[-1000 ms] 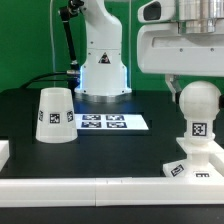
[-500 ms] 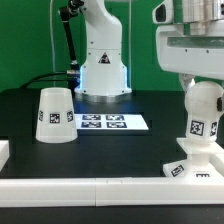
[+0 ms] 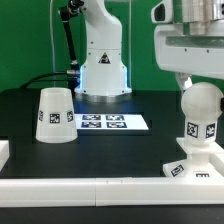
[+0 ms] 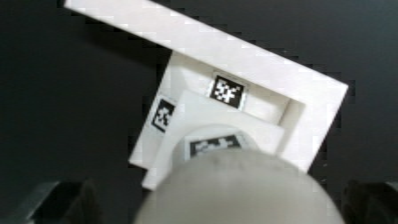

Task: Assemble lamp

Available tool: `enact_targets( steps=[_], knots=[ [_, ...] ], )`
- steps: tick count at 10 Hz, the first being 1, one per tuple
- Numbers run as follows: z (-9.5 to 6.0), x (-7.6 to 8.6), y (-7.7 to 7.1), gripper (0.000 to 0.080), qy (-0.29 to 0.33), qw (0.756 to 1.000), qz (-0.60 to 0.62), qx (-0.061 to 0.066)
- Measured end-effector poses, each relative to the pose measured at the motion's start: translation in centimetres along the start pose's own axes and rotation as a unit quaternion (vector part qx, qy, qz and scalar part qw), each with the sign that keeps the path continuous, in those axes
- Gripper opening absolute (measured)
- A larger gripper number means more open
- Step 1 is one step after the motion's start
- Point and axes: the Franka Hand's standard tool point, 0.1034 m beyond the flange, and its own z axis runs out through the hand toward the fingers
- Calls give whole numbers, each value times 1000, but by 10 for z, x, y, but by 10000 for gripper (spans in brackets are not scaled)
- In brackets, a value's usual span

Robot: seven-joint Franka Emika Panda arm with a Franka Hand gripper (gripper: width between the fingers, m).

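Note:
The white bulb (image 3: 200, 112) stands upright on the flat square base (image 3: 186, 170) at the exterior view's right, its tag facing front. My gripper (image 3: 198, 84) hangs right above the bulb's round head, fingers straddling it with dark gaps beside it, so it looks open. In the wrist view the bulb (image 4: 231, 190) fills the near part between my dark fingers (image 4: 71, 200), my gripper (image 4: 222, 202) sits over it, and the tagged base (image 4: 267, 105) lies beneath. The cone shade (image 3: 55, 114) stands wide end down at the exterior view's left, far from the gripper.
The marker board (image 3: 103, 122) lies mid-table behind the shade. A white rail (image 3: 90, 190) runs along the front edge and turns a corner by the base (image 4: 196, 40). The robot's pedestal (image 3: 100, 70) stands at the back.
The gripper shifted toward the exterior view's right over the bulb. The bulb's tag turned leftward, so the bulb rotated on the base. Its round head sits between the gripper's fingers.

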Motion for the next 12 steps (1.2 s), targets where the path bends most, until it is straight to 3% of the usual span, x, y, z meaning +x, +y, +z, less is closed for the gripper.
enact_targets(
  steps=[5, 8, 9, 10, 12],
  knots=[
    [0, 1, 0, 698, 2, 979, -202, -4],
    [-3, 3, 0, 698, 14, 922, -386, -22],
    [-4, 5, -1, 698, 12, 898, -440, -25],
    [-5, 8, 1, 698, 12, 891, -454, -24],
    [-5, 9, 2, 698, 11, 854, -519, -27]
  ],
)
